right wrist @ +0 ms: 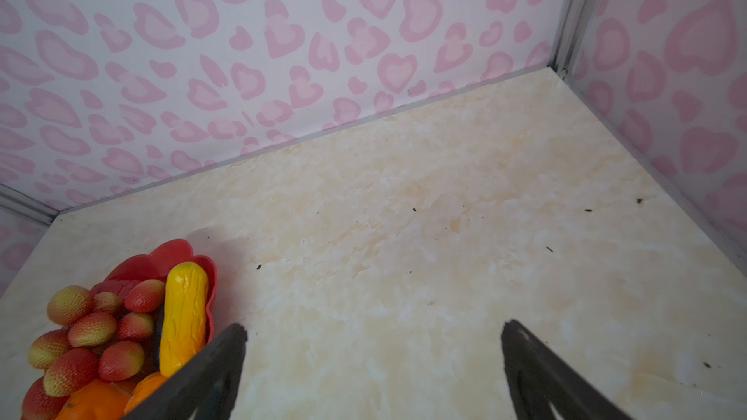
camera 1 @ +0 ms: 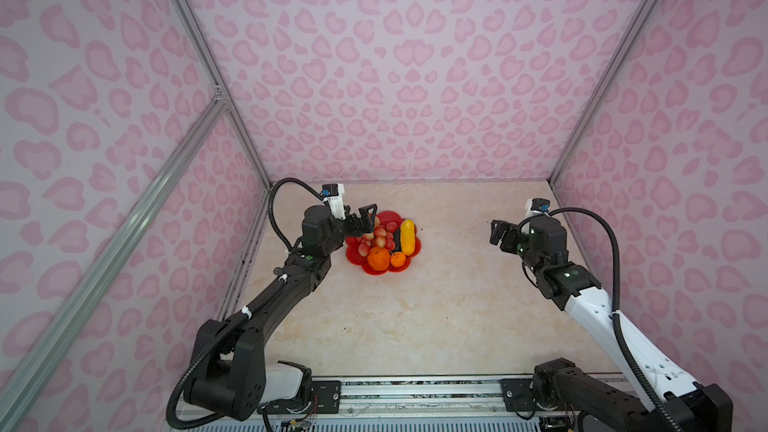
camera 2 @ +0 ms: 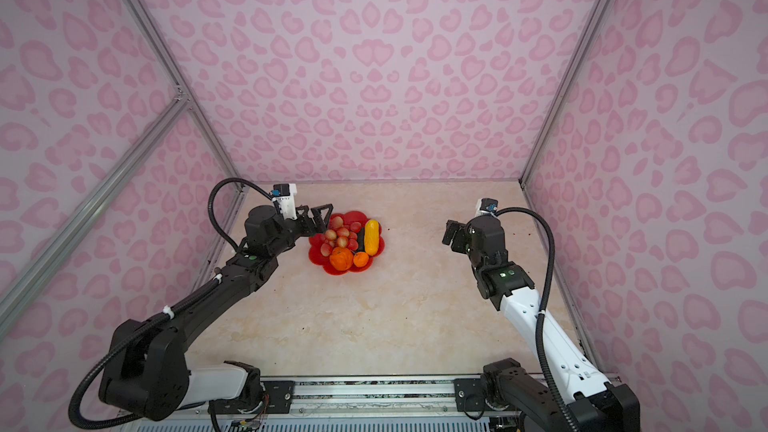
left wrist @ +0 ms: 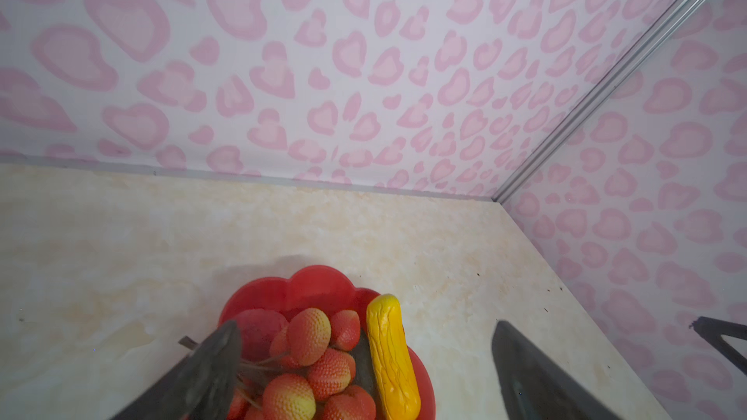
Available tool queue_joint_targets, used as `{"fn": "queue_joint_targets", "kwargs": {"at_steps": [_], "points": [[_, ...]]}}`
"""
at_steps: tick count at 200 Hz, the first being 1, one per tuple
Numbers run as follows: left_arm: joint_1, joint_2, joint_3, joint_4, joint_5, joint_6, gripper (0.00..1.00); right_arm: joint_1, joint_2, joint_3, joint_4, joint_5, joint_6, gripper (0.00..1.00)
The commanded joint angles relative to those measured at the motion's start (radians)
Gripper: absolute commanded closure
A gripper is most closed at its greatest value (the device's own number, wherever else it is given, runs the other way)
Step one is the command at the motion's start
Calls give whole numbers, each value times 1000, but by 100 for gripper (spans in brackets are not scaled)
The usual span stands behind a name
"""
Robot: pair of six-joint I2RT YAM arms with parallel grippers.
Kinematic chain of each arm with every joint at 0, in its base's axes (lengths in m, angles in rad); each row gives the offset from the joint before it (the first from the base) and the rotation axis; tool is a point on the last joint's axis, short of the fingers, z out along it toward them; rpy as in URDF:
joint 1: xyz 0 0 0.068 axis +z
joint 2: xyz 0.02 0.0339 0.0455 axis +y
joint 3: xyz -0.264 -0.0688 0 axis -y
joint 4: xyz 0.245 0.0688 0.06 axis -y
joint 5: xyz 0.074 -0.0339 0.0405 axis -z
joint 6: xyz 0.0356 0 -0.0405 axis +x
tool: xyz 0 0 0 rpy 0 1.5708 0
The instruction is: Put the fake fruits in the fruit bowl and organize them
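Note:
The red scalloped fruit bowl (camera 1: 388, 216) (camera 2: 353, 216) stands at the back left of the table. In it lie a yellow oblong fruit (camera 1: 407, 236) (left wrist: 392, 357), a dark avocado (camera 1: 397, 238), a red lychee bunch (camera 1: 379, 236) (left wrist: 309, 335), a large orange (camera 1: 378, 260) and a small orange (camera 1: 398, 259). My left gripper (camera 1: 365, 224) (left wrist: 366, 328) hangs open high above the lychees at the bowl's left side, holding nothing. My right gripper (camera 1: 500, 236) (right wrist: 374, 327) is open and empty above bare table, well to the right of the bowl.
The beige marbled table (camera 1: 415, 317) is boxed in by pink patterned walls with aluminium posts (camera 1: 582, 130) at the back corners. A metal rail (camera 1: 415, 392) carrying both arm bases runs along the front edge. Small dark specks (right wrist: 588, 210) dot the table.

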Motion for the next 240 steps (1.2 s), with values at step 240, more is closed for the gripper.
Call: {"fn": "queue_joint_targets", "kwargs": {"at_steps": [240], "points": [[314,236,-490,628,-204,277,3,-175,514,-447,1118,17,-387,1]]}}
